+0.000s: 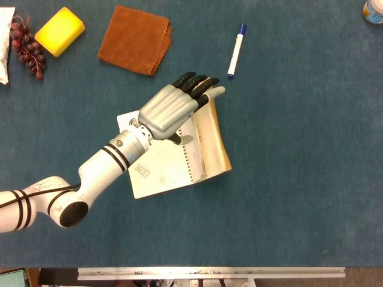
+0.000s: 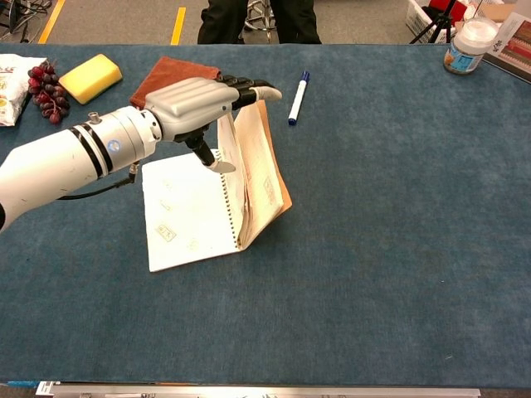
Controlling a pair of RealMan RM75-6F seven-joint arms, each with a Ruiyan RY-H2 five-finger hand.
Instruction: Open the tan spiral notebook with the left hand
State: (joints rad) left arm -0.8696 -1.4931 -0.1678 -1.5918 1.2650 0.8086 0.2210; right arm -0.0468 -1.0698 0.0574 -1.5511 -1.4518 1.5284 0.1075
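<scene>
Tan spiral notebook (image 1: 179, 161): on blue table cover (image 1: 299, 149), left of centre, partly open; white printed page flat, tan cover with a sheaf of pages raised and leaning right. Left hand (image 1: 170, 109): above notebook, fingers over the raised cover's top edge, thumb beneath against the pages, holding them up. Blue-capped marker (image 1: 236, 51): beyond notebook, apart. Brown cloth (image 1: 134, 39), yellow sponge (image 1: 59, 30), grapes (image 1: 27, 48): far left. White jar (image 2: 470, 46): far right corner.
</scene>
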